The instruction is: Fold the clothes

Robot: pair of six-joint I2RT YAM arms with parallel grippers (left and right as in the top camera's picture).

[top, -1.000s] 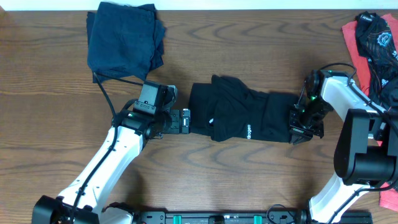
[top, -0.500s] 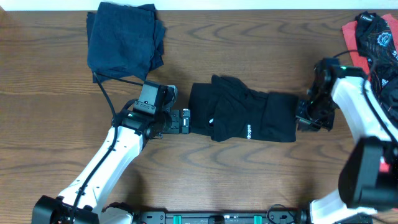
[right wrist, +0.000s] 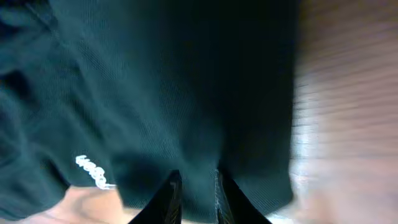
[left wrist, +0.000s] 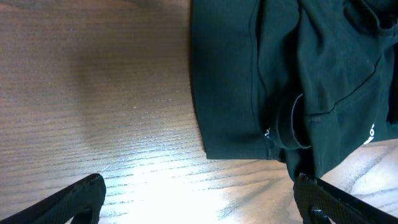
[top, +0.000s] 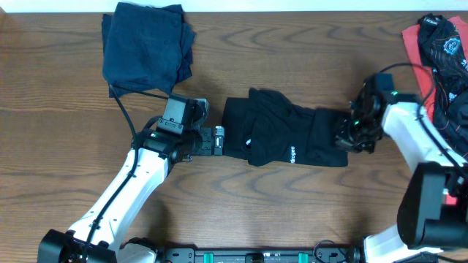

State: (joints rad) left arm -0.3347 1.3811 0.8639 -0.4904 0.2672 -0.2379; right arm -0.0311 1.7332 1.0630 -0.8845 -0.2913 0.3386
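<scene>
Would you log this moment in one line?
left gripper open beside black shirt | right gripper over its far end, grip unclear

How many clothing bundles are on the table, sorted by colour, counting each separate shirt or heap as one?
Dark navy folded shirt: 1
Black shirt with white lettering: 1
Coral-red and black heap at the right edge: 1 (the pieces inside it cannot be told apart)
Total: 3

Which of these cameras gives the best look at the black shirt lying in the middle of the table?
The overhead view: most of the black shirt shows, its right edge partly hidden by the right gripper. The left wrist view catches only one end of the shirt; the right wrist view is a blurred close-up of the other.
</scene>
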